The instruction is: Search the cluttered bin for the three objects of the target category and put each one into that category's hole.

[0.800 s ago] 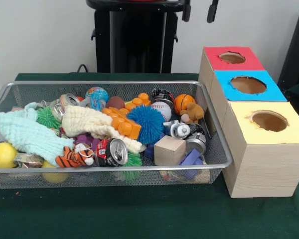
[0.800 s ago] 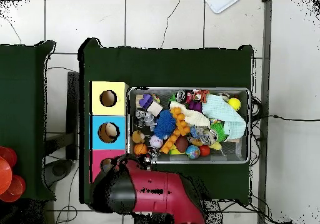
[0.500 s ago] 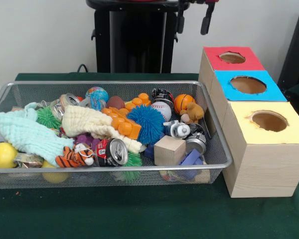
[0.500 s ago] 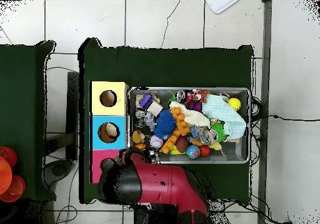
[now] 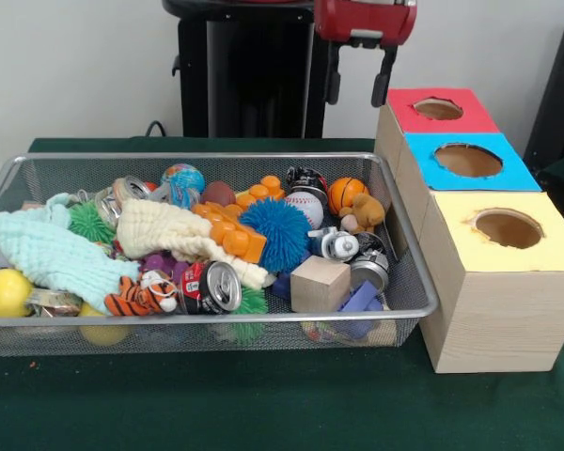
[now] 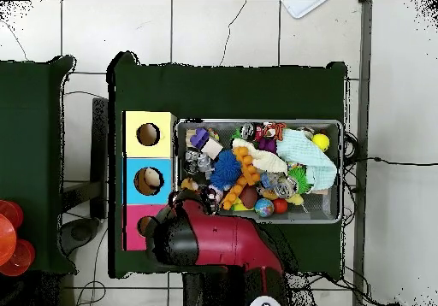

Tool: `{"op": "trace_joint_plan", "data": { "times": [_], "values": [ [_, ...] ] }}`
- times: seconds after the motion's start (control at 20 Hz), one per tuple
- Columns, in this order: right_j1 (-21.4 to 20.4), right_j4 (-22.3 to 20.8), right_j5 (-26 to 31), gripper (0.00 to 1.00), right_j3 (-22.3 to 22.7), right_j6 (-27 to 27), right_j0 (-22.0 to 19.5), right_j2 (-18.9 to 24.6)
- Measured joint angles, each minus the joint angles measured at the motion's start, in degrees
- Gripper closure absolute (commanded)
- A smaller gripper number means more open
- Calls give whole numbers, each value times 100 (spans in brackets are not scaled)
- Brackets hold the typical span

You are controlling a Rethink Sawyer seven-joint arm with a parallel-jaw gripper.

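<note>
Red-housed gripper point(image 5: 358, 83) has come down and across toward the bin point(image 5: 409, 282) since a moment ago; we see it spread wide, holding nothing, above the basketball point(image 5: 346, 194) corner. We judge a pick is starting; boxes point(image 5: 489, 282) wait alongside.

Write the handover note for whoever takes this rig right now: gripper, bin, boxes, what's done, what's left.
Gripper: jaws open, nothing held, hanging above the far end of the bin on the side next to the boxes.
Bin: full of mixed clutter, including a blue spiky ball, baseball, small basketball, soda can, wooden cube and pale cloths.
Boxes: red, blue and yellow, in a row beside the bin, each with a hole on top.
Done: cannot tell what is already in the holes.
Left: pick the category's items and drop them in.
</note>
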Motion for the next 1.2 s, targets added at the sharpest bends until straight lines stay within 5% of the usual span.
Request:
{"op": "trace_joint_plan", "data": {
  "times": [1.2],
  "values": [
    [1636, 7, -1693, 0, 3, 0, -4, -343]
  ]
}}
